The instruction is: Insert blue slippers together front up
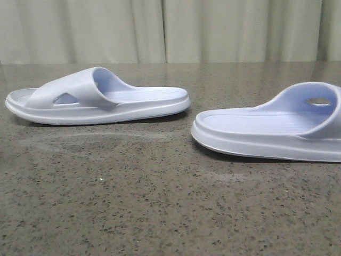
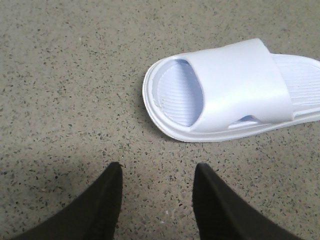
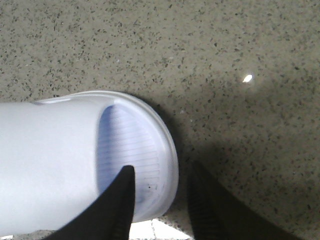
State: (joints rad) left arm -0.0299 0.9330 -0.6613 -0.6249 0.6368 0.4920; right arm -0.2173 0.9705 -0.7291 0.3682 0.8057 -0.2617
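Observation:
Two blue slippers lie sole-down and apart on the speckled table [image 1: 160, 202]. The left slipper [image 1: 101, 98] lies sideways at the far left, its strap toward the left. The right slipper [image 1: 277, 128] runs off the frame's right edge. Neither gripper shows in the front view. In the left wrist view my left gripper [image 2: 157, 167] is open and empty over bare table, with the left slipper [image 2: 235, 90] a short way beyond its fingertips. In the right wrist view my right gripper [image 3: 162, 170] is open and straddles the toe rim of the right slipper [image 3: 60, 160]. One finger is over the footbed, the other outside the rim.
A pale curtain [image 1: 170, 29] hangs behind the table's far edge. A small bright glint [image 3: 247, 78] lies on the tabletop beyond the right slipper. A white patch [image 3: 155, 230] shows below the slipper's toe between the right fingers.

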